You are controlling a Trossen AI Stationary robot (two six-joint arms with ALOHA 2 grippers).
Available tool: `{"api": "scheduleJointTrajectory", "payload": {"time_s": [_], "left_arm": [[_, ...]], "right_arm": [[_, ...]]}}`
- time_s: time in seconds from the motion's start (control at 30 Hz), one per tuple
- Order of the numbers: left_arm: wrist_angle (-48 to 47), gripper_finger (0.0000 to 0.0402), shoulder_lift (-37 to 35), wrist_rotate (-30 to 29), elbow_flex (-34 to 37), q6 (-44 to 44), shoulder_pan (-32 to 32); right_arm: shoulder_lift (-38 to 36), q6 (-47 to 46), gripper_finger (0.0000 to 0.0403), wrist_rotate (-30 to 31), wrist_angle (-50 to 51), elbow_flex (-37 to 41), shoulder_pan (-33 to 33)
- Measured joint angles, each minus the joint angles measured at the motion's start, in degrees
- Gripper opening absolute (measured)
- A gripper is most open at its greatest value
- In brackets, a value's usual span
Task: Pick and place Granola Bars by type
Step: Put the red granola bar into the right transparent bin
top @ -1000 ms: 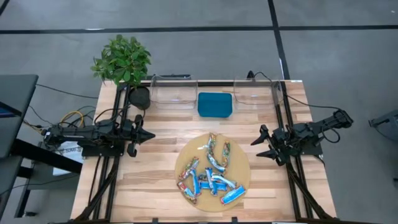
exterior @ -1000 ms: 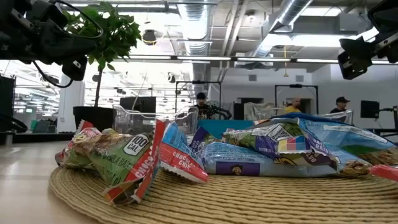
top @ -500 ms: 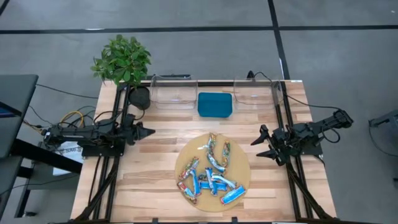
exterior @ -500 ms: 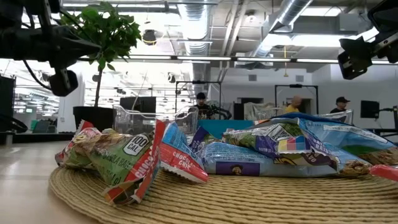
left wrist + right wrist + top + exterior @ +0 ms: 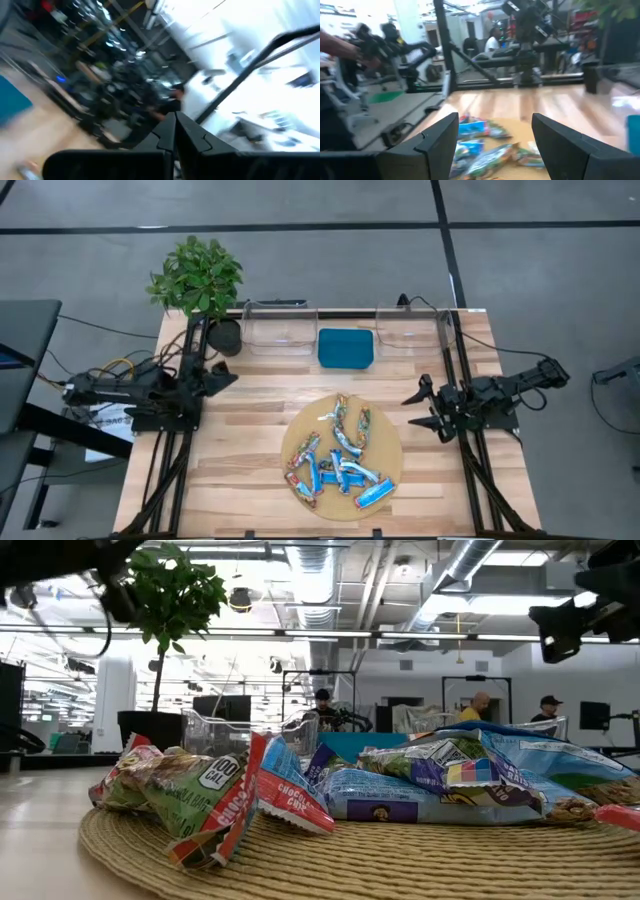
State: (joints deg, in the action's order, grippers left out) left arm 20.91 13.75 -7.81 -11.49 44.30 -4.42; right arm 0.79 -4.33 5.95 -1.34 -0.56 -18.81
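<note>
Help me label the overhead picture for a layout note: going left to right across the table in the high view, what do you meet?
Left gripper, shut → teal rectangular tray at the far edge, with the round woven mat carrying the pile of shiny-wrapped granola bars nearer → right gripper, open.

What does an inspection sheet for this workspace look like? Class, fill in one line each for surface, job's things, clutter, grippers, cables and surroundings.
Surface: wooden table, round woven mat near the front.
Job's things: Granola Bars heaped on the mat, none sorted; two clear bins and a teal tray along the back edge.
Clutter: potted plant at the back left corner.
Grippers: left gripper shut, over the left edge; right gripper open, beside the mat; both hold nothing.
Cables: loose wires off the table's left side.
Surroundings: grey floor; people far behind.
</note>
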Motion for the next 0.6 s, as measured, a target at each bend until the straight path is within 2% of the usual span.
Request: {"api": "scheduleJointTrajectory", "payload": {"time_s": [0.1,0.27,0.4,0.5,0.6], "left_arm": [[-6.26,0.0000,10.48,-2.39,-7.88,-3.78,-0.18],[-14.52,0.0000,29.26,-2.95,-19.41,-3.69,-0.16],[-19.99,0.0000,40.65,0.01,-26.38,-3.50,0.19],[-23.07,0.0000,47.79,0.04,-29.63,-1.10,0.45],[-23.14,0.0000,53.72,0.02,-31.84,2.38,0.58]], "right_arm": [[0.01,-0.45,0.0244,0.16,-0.33,0.04,1.14],[0.01,-1.20,0.0244,0.38,-1.57,0.05,2.46],[0.01,-14.91,0.0244,0.36,-6.23,0.05,2.82],[0.00,-27.47,0.0244,0.46,-11.51,0.05,2.82],[0.01,-33.96,0.0244,1.24,-17.55,0.05,2.82]]}}
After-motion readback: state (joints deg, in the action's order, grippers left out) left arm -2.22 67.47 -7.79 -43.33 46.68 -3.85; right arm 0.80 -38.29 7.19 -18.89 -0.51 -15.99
